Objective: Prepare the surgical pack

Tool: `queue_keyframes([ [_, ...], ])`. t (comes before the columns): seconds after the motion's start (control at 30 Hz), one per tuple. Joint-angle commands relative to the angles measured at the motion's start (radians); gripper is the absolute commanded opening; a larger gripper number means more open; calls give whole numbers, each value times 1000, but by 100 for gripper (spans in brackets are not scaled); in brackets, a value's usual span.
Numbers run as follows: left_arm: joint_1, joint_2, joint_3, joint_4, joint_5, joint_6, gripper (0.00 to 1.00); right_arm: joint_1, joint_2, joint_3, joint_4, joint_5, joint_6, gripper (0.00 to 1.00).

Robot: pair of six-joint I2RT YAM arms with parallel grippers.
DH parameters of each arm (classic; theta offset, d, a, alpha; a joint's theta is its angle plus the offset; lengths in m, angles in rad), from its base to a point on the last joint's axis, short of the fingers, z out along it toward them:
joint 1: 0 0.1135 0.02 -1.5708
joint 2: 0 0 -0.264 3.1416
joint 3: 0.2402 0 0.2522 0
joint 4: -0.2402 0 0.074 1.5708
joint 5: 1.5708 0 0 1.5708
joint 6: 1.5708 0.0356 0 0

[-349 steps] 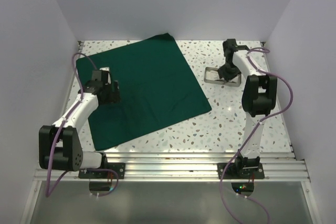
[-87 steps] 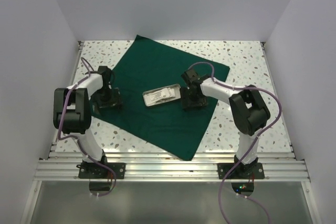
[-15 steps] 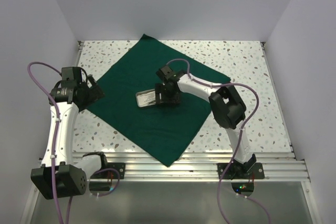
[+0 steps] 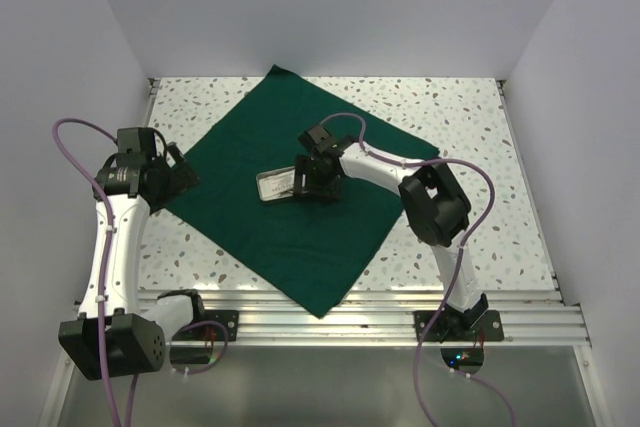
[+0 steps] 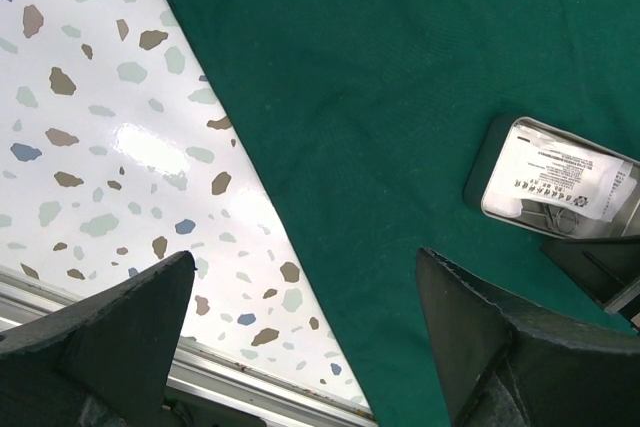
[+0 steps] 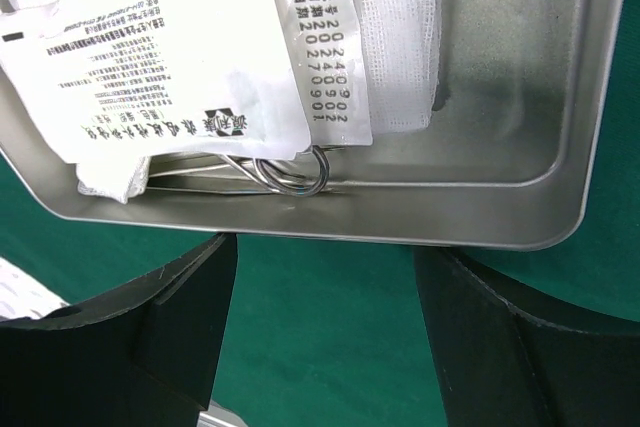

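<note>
The dark green drape [image 4: 300,217] lies flat as a diamond on the table. Near its middle sits the shallow steel tray [image 4: 262,188]. In the right wrist view the tray [image 6: 500,97] holds a printed white packet [image 6: 150,57], a white gauze pad [image 6: 400,37] and the ring handles of a steel instrument [image 6: 295,172]. My right gripper [image 4: 318,179] is open at the tray's front long rim, fingertips [image 6: 170,307] level with that rim and only cloth between them [image 6: 325,327]. My left gripper [image 4: 172,175] hangs open over the drape's left edge [image 5: 310,337], holding nothing.
Speckled white tabletop [image 5: 100,97] shows left of the drape [image 5: 400,77], with the metal rail [image 5: 250,382] at the table's edge below it. White walls close in the left, back and right. The tray [image 5: 560,182] and the right gripper [image 5: 600,267] show in the left wrist view.
Over the past seconds the tray came onto the drape's middle. In the last half second the right gripper and tray have shifted slightly left; the left arm stays still.
</note>
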Motion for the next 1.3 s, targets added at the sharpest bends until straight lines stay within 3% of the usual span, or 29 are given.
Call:
queue_keyframes([
  [0.0,4,-14,-3,-2,9,-11,95,8,-46,-41,56,-21,49,74],
  [0.8,4,5,-15,-2,31,-19,99,22,-40,-46,87,-40,153,74],
  [1.27,5,35,-22,-28,30,6,100,129,-43,-9,10,155,296,74],
])
